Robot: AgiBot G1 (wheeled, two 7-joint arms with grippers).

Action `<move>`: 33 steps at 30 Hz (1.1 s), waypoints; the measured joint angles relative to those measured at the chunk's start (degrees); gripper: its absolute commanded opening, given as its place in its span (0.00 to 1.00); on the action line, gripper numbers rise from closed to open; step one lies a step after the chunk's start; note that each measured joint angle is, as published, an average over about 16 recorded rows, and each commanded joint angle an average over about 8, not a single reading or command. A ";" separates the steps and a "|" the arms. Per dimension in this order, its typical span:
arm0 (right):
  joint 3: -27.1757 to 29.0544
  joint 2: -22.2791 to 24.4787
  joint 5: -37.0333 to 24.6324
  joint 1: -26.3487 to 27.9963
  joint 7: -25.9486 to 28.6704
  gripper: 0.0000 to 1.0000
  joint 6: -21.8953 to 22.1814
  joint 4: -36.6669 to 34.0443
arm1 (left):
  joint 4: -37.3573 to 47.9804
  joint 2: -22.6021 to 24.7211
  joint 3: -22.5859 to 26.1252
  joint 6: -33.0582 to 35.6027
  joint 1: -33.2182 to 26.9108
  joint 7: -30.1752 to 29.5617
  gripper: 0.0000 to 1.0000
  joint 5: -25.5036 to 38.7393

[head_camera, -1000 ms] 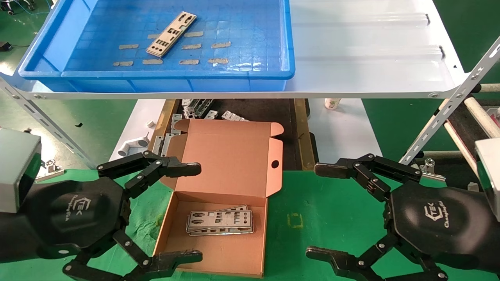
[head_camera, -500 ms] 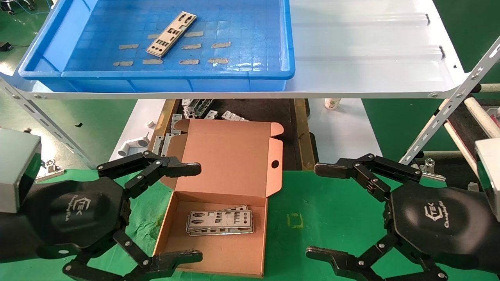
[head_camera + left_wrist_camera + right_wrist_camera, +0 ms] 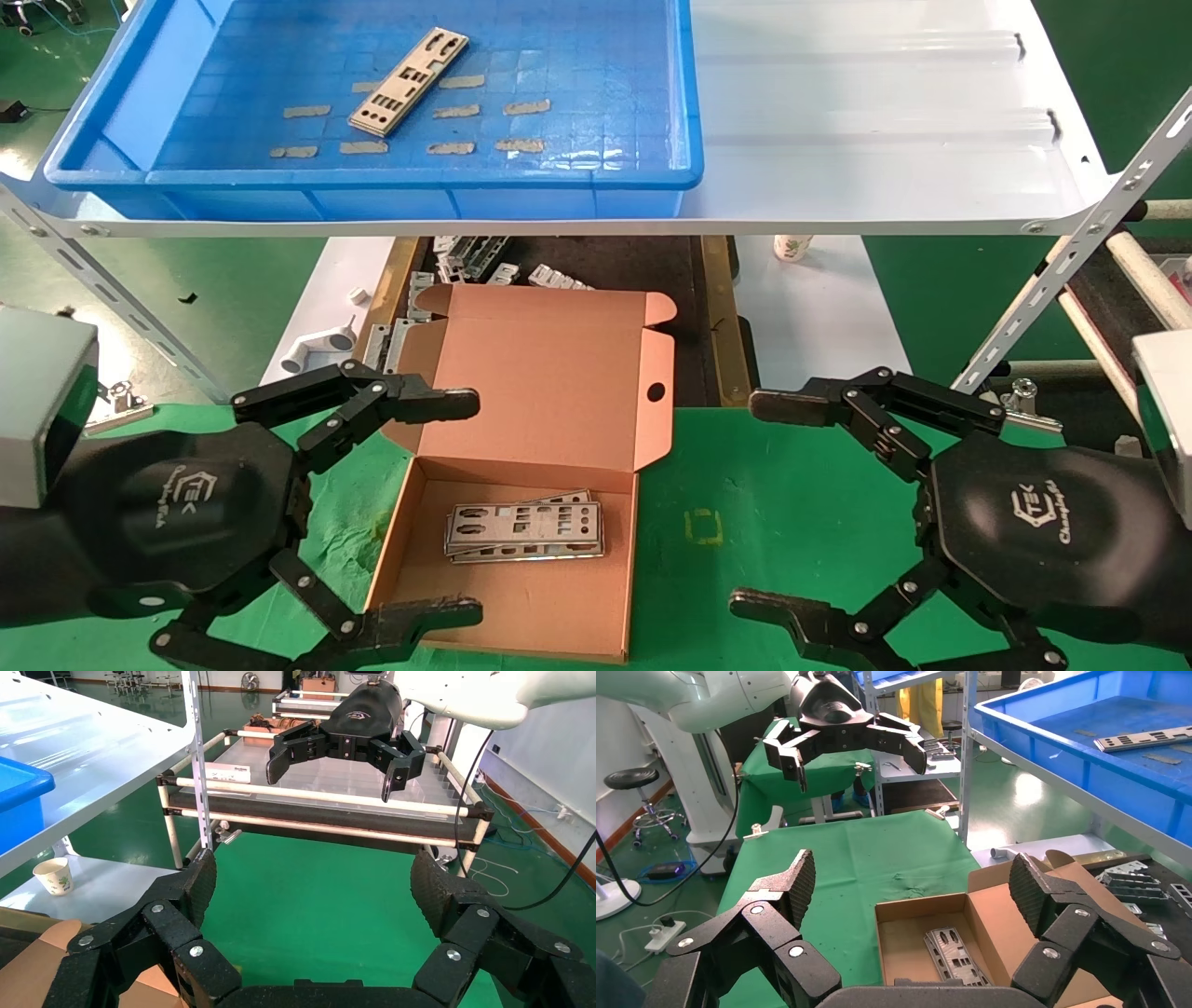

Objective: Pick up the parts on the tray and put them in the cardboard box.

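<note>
My left pincer (image 3: 466, 508) hangs spread wide and empty over the near-left side of the cardboard box (image 3: 559, 373), its lower finger covering part of the box's front wall. My right pincer (image 3: 759, 503), equally wide and empty, sits well right of the box above the green-clothed counter (image 3: 745, 503). Between the pincers, a stack of thin punched silver plates (image 3: 523, 531) lies on the corrugated floor; I can't count them. Far ahead of the left pincer, one plate (image 3: 408, 81) lies slantwise in the blue grid-floored tray (image 3: 419, 177), among tan tape strips (image 3: 526, 107).
</note>
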 measured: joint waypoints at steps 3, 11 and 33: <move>0.00 0.00 0.00 0.00 0.00 1.00 0.00 0.00 | 0.00 0.00 0.00 0.00 0.00 0.00 1.00 0.00; 0.00 0.00 0.00 0.00 0.00 1.00 0.00 0.00 | 0.00 0.00 0.00 0.00 0.00 0.00 1.00 0.00; 0.00 0.00 0.00 0.00 0.00 1.00 0.00 0.00 | 0.00 0.00 0.00 0.00 0.00 0.00 1.00 0.00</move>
